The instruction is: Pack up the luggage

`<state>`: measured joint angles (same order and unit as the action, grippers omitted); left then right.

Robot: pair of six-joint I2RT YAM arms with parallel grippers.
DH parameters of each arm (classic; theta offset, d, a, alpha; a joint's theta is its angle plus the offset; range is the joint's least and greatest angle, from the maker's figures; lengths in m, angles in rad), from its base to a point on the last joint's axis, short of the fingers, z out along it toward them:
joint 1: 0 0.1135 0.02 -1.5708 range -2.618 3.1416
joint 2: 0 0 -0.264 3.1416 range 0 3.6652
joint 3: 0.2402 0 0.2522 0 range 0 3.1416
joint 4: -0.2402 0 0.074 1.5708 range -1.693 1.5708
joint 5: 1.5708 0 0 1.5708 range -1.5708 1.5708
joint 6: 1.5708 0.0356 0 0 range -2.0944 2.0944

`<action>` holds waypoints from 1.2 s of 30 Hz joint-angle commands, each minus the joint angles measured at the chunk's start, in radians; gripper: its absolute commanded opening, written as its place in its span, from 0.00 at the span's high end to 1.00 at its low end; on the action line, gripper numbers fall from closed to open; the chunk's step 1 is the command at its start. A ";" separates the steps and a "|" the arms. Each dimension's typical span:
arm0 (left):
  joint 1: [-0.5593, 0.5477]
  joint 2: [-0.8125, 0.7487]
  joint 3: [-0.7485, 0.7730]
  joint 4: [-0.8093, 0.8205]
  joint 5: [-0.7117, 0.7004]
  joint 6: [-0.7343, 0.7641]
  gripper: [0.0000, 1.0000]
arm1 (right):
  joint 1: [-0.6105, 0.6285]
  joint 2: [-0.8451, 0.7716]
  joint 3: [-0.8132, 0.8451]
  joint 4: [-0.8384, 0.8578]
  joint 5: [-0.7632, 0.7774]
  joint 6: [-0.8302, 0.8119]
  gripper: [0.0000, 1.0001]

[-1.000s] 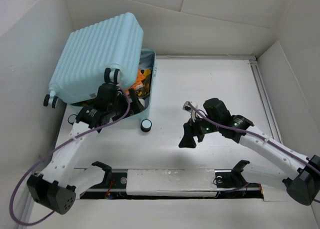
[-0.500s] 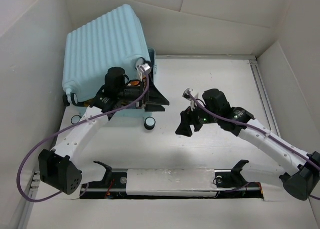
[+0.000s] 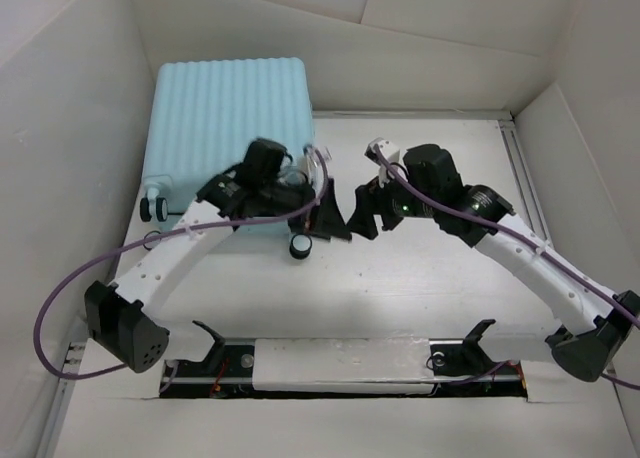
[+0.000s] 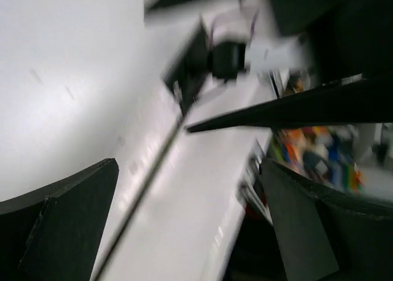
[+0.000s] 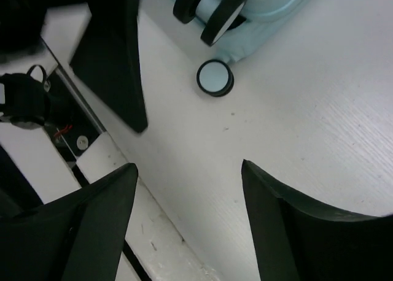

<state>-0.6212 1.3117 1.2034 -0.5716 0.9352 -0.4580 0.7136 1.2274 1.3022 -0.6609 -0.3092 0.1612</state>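
Observation:
The luggage (image 3: 225, 113), a pale aqua ribbed hard-shell suitcase, lies flat with its lid down at the back left of the table. Its wheeled corner shows in the right wrist view (image 5: 264, 5). My left gripper (image 3: 333, 218) is open and empty, just off the suitcase's right front corner. The left wrist view is blurred, with the gripper (image 4: 184, 226) spread wide and part of my right arm in view. My right gripper (image 3: 365, 213) is open and empty, close beside the left one, and hangs over the table (image 5: 189, 167).
A small round black-and-white caster wheel (image 3: 298, 246) sits on the table by the suitcase's front corner; it also shows in the right wrist view (image 5: 215, 77). White walls enclose the table. A rail (image 3: 340, 363) runs along the near edge.
The suitcase lid has swung down from raised to flat. My left gripper has moved right, off the lid. My right gripper has moved up and towards the back of the table.

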 commanded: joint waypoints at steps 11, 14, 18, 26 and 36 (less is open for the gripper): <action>0.690 0.196 0.616 0.274 -0.551 -0.316 0.57 | -0.146 0.075 0.178 0.084 -0.056 0.038 0.57; 0.813 0.231 0.595 0.277 -0.751 -0.376 0.40 | -0.170 0.145 0.201 0.203 -0.117 0.104 0.19; 0.935 0.319 0.643 0.179 -0.866 -0.393 0.28 | -0.184 0.291 0.268 0.388 -0.231 0.204 0.05; 1.051 0.380 0.535 0.160 -0.846 -0.346 0.16 | -0.089 0.532 0.324 0.404 -0.217 0.204 0.01; 0.953 0.356 0.095 0.330 -0.604 -0.235 0.33 | -0.031 0.594 0.165 0.408 -0.246 0.227 0.01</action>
<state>0.3988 1.6859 1.4647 -0.1444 0.1940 -0.7776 0.6697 1.8530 1.5497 -0.2966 -0.5350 0.3893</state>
